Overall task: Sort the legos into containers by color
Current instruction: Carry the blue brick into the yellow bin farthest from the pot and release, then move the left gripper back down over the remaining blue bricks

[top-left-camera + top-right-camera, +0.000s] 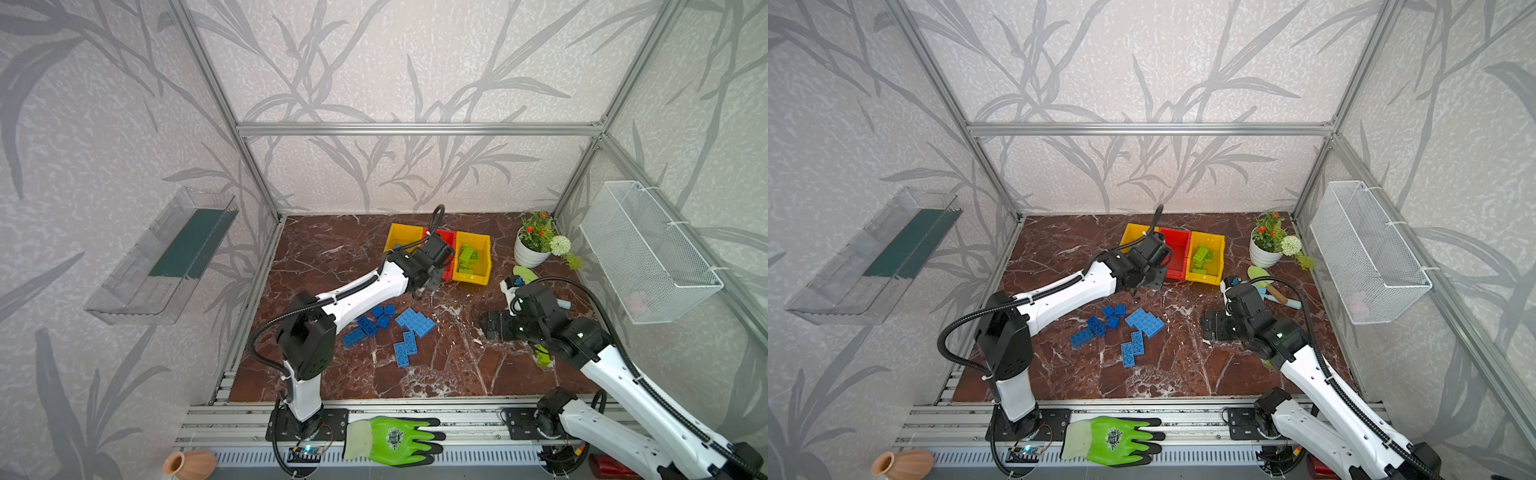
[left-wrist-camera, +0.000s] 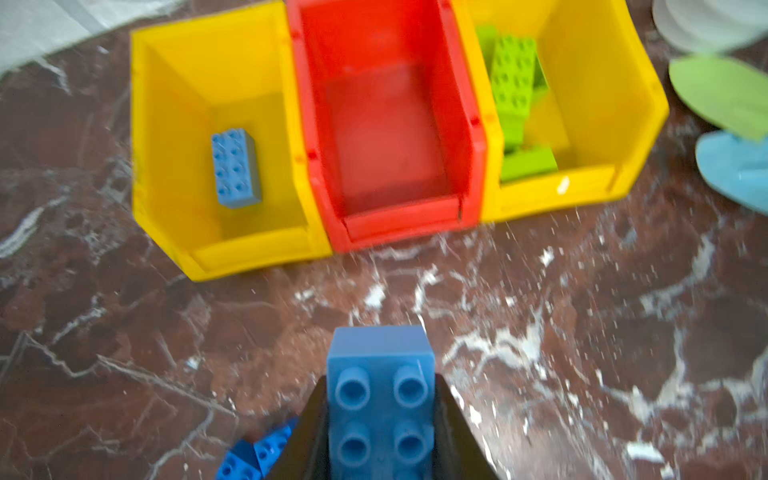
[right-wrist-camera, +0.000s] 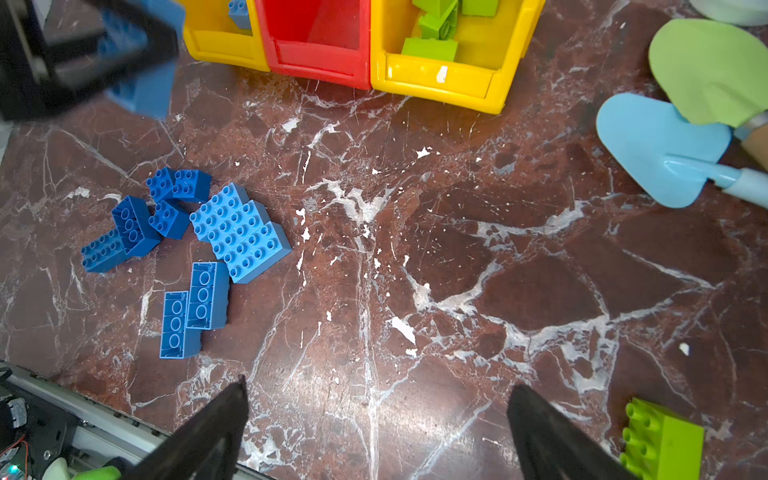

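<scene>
My left gripper [image 2: 381, 378] is shut on a light blue lego [image 2: 380, 407], held above the marble just in front of the containers [image 1: 471, 276]: a yellow bin [image 2: 249, 257], a red bin [image 2: 399, 224] and a second yellow bin [image 2: 552, 199] joined in a row. One light blue brick [image 2: 236, 168] lies in the first yellow bin, green bricks [image 2: 513, 79] in the other, and the red bin is empty. Several blue legos [image 1: 415, 322] lie loose mid-table. My right gripper [image 3: 376, 399] hangs open over bare marble, with a green brick [image 3: 660, 440] beside it.
A potted plant [image 1: 534, 245] stands at the back right, with a green toy shovel [image 3: 706, 70] and a blue one [image 3: 660, 149] in front of it. A wire basket [image 1: 648, 249] and a clear tray [image 1: 166, 253] hang on the walls. A green glove [image 1: 395, 440] lies on the front rail.
</scene>
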Controlling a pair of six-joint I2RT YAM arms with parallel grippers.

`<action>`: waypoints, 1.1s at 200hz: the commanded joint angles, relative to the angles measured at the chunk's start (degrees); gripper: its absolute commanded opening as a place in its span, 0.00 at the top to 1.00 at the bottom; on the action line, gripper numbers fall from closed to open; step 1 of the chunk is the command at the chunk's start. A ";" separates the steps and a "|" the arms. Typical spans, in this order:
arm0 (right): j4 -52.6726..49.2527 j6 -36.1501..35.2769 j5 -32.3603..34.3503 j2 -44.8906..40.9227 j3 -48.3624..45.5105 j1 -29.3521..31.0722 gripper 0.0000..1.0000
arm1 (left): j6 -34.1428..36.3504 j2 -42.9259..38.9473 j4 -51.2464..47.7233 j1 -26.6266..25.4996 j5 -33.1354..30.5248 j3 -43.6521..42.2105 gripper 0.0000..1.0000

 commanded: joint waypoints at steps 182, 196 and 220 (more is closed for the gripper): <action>6.22 -0.69 -5.52 10.23 5.02 -3.82 0.03 | 5.45 35.03 -12.36 16.98 8.41 48.57 0.60; 5.87 -0.67 -5.20 10.27 5.28 -3.81 0.03 | 5.95 34.65 -12.09 16.98 9.66 48.58 0.50; 5.40 -0.76 -5.13 9.92 5.35 -3.82 0.03 | 5.47 33.33 -12.62 16.97 9.06 48.31 0.40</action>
